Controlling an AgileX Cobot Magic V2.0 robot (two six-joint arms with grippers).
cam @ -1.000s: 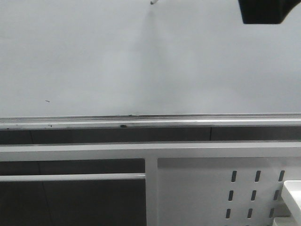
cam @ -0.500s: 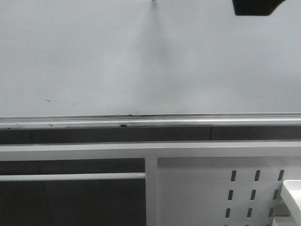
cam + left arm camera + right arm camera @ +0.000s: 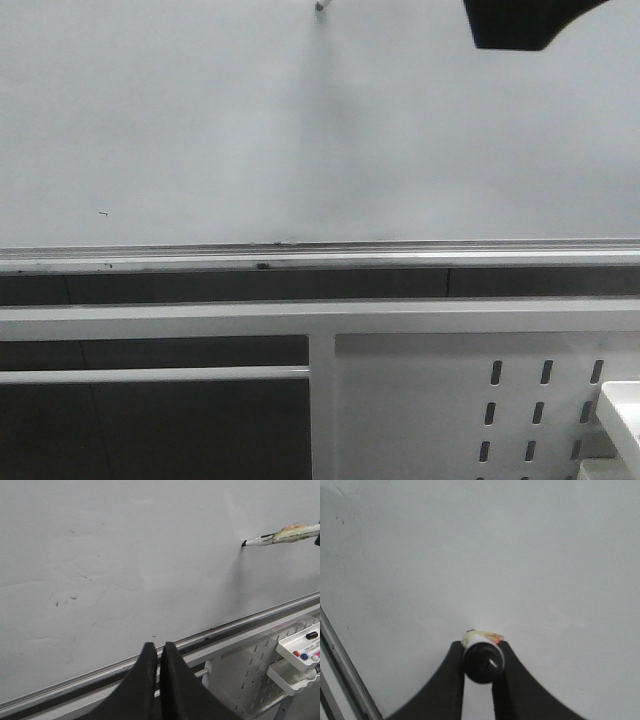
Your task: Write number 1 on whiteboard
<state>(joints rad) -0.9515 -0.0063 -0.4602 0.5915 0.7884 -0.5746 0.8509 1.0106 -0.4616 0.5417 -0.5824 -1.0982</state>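
Right arm's dark shape at the upper right of the front view has slid leftward since the earlier frames, and the marker tip is back in sight at the top edge after nearly leaving it.

Large pale grey-white glossy whiteboard [image 3: 200, 130] fills the upper half of the front view, silver ledge under it, white perforated metal frame [image 3: 460, 400] below. No number 1 stroke visible on the board yet, only a tiny black speck [image 3: 103, 213] at lower left and faint smudges.

Right gripper [image 3: 479, 652] pinches the black-capped end of a white-barrelled marker [image 3: 280, 535]; the black nib sits at or just off the board at the upper right of the left wrist view, contact cannot be confirmed. Left gripper [image 3: 156, 652] has fingers pressed together, holding nothing, low near the ledge, well apart from the marker. Small white tray of spare markers [image 3: 300, 652] at lower right.

Step judged: positioning the nib for the stroke start. Next move calls for firm contact, then a steady downward drag, nib kept on the surface.
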